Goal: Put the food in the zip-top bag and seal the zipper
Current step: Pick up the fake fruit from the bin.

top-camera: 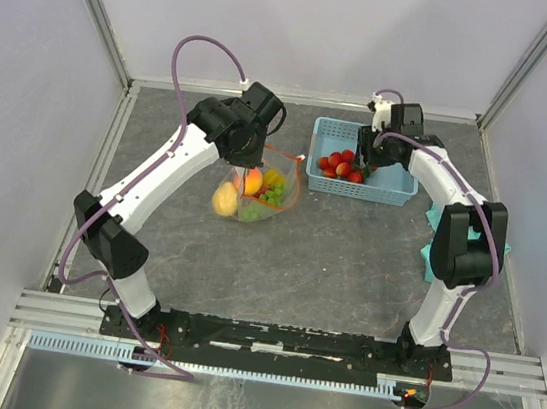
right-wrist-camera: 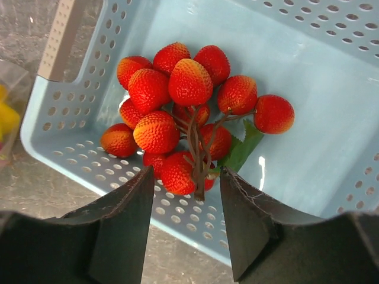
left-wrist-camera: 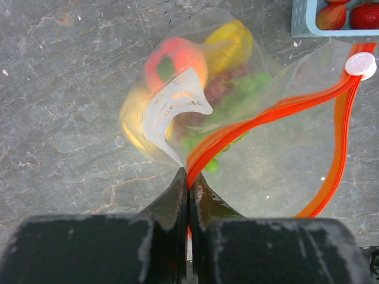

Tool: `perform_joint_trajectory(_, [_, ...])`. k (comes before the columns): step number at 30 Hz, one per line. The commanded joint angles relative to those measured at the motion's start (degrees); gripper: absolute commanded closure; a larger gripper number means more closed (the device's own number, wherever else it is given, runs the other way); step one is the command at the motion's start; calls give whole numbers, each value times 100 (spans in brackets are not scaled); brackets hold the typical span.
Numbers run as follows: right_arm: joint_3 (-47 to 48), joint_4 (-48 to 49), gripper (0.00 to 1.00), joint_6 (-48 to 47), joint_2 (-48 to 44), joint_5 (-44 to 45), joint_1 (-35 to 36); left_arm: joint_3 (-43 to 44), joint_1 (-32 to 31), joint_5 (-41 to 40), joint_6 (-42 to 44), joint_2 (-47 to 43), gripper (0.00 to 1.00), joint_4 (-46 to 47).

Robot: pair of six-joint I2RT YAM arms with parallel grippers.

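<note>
Over the basket, right claw hangs spread above the red berry bunch. Looks light, bumpy, so grab by the stems; left claw clamped on floppy bag rim, mid-table, w/ fruit inside.

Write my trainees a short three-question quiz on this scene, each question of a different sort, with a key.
1. True or false: the left claw is shut on the mouth edge of the zip-top bag.
2. The red berry bunch lies in: A) the bag; B) the blue basket; C) the bare table.
3. Fill in: the right claw is ____ above the berries.

Key: 1 true; 2 B; 3 open.
</note>
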Motion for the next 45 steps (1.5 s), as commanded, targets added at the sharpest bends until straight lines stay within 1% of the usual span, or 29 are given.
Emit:
perform_joint_trajectory(1, [56, 532, 44, -416, 203, -244, -30, 29, 8, 14, 281, 0, 97, 290])
perform_joint_trajectory(9, [108, 393, 49, -608, 615, -515, -39, -2, 9, 30, 282, 13, 97, 308])
perform_joint_trajectory(14, [110, 406, 59, -655, 763, -636, -94, -12, 7, 28, 282, 16, 97, 331])
perform_joint_trajectory(19, [290, 188, 80, -756, 771, -773, -110, 2, 8, 28, 282, 29, 97, 349])
perform_joint_trajectory(22, [369, 51, 92, -823, 496, -740, -109, -21, 8, 32, 282, 7, 97, 374])
perform_joint_trajectory(25, [437, -34, 98, -818, 264, -649, -110, -35, 8, 41, 281, 4, 97, 404])
perform_joint_trajectory(31, [551, -225, 98, -591, -348, -489, -104, -67, 8, 52, 282, 5, 97, 468])
perform_joint_trajectory(35, [561, -298, 98, -204, -836, -355, -69, -88, 8, 73, 298, 5, 97, 531])
perform_joint_trajectory(38, [642, -534, 98, 50, -1114, -238, -9, -88, 7, 101, 316, 11, 97, 578])
perform_joint_trajectory(45, [819, -1203, 98, 562, -1834, -281, 306, -77, 8, 220, 302, 72, 97, 643])
